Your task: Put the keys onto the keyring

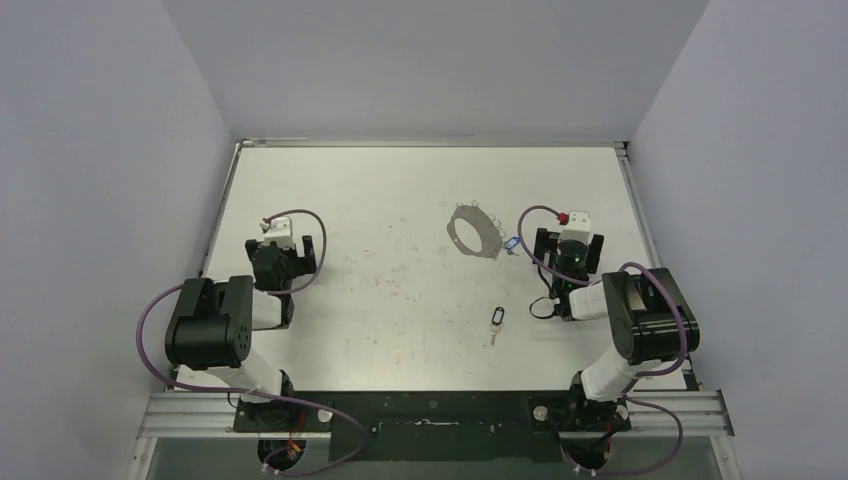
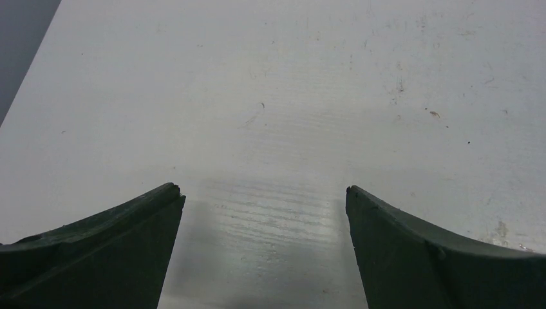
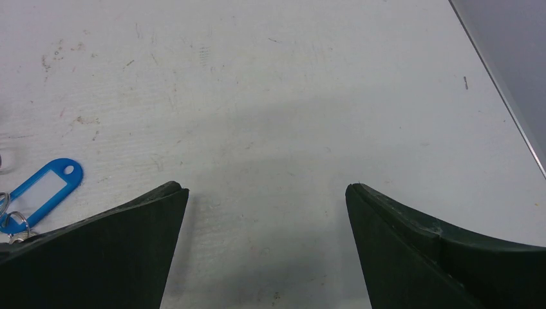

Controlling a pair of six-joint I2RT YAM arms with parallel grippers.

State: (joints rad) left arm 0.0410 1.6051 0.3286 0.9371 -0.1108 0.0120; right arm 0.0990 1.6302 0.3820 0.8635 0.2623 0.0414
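Right tool (image 3: 267, 187) sits low over the bench (image 3: 290, 84), jaws wide apart, with the blue-headed key (image 3: 42, 190) just off to its left. Left tool (image 2: 264, 190) is spread too, arm folded at the elbow. The keyring (image 1: 472, 230) lies flat beside that key, and the dark-headed key (image 1: 498, 320) is nearer the bases.

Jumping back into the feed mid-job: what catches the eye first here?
The pale grey keyring lies right of centre on the table, the blue-tagged key beside its right edge, just left of the open right gripper. The dark-headed key lies alone, nearer the robot. The left gripper, also open, hangs over bare tabletop far to the left.
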